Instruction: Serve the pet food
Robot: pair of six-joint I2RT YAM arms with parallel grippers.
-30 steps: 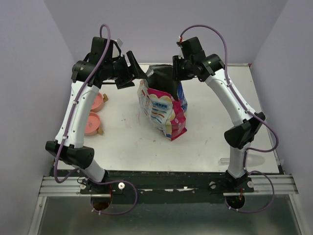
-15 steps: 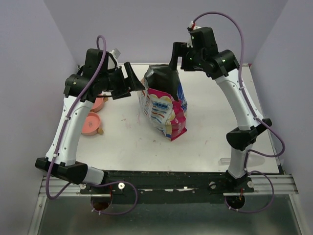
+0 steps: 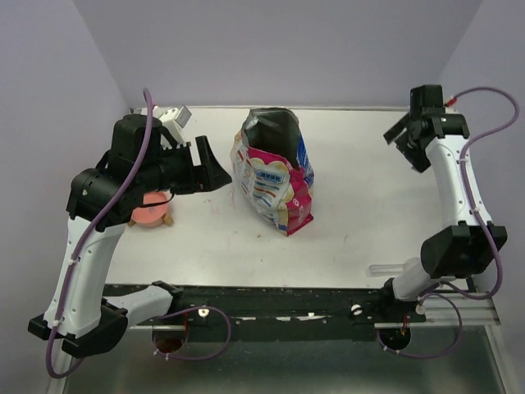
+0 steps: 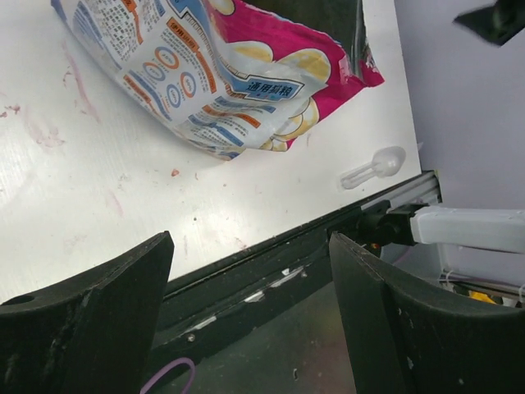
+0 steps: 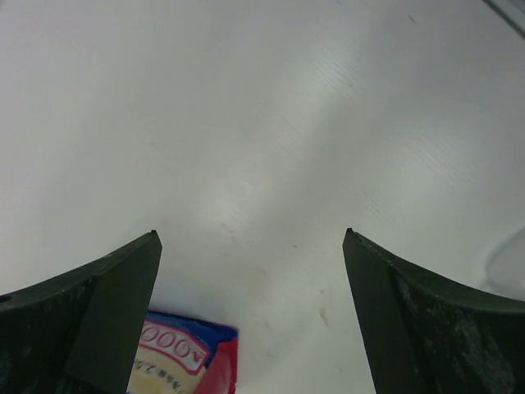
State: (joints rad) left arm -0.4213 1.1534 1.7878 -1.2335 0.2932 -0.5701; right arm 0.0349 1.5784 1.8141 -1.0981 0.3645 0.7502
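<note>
The pet food itself is hidden; only its glossy pink, white and blue bag [image 3: 275, 172] shows, standing mid-table with its dark mouth open upward. In the left wrist view the bag [image 4: 221, 74] lies across the top. My left gripper [image 3: 217, 162] hangs open just left of the bag, apart from it, its jaws [image 4: 250, 242] empty over the table. My right gripper [image 3: 404, 141] is open near the far right corner, well clear of the bag. Nothing sits between its jaws [image 5: 250, 233]; a bag corner [image 5: 184, 361] shows below them.
A salmon-pink bowl [image 3: 148, 209] sits at the table's left side, partly under my left arm. A clear plastic scoop [image 3: 392, 268] lies near the front right edge, also in the left wrist view as the scoop [image 4: 373, 167]. Purple walls close in the table.
My right gripper opened, left the bag's top and swung away to the far right corner. My left arm rose and drew back to the left. The bag stayed upright.
</note>
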